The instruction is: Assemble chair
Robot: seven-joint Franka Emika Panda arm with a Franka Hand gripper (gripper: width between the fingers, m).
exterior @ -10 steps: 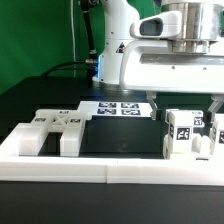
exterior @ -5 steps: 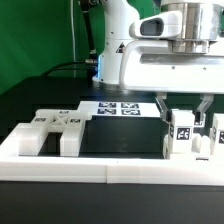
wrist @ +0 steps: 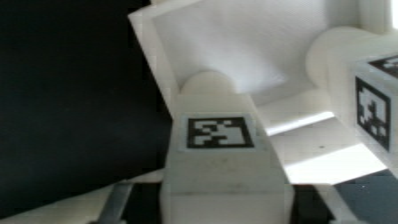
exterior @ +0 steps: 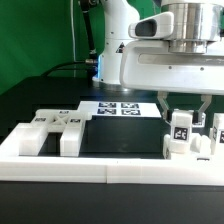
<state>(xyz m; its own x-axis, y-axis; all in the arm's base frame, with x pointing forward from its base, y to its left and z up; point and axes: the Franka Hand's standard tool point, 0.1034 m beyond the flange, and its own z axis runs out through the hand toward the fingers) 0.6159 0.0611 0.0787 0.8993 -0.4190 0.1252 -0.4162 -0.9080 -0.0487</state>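
Exterior view: gripper (exterior: 184,108) hangs over the cluster of chair pieces at the exterior view's right, jaws closed on the tagged post (exterior: 181,130) standing upright between them, gripping it. A second tagged piece (exterior: 215,135) stands just beside the post, further to the exterior view's right. More chair parts, a low block cluster (exterior: 55,128), sit well apart at the exterior view's left, inside the border wall (exterior: 100,168). Marker board (exterior: 120,108) lies flat behind, untouched. Wrist view: tagged post (wrist: 219,140) centred under the camera, rounded at its far end, tag facing up; the jaws show only as grey slivers on either side of its near end, closed on it. Second tagged piece (wrist: 377,100) close alongside, a white slab (wrist: 231,40) beyond. Handling, my judgement: hard moulded plastic, rigid, probably light, smooth enough to slip if pinched near an edge. Best hold looks like the two flat side faces of the post, squarely, near its upper part. The close neighbour leaves little room for the finger on that side.
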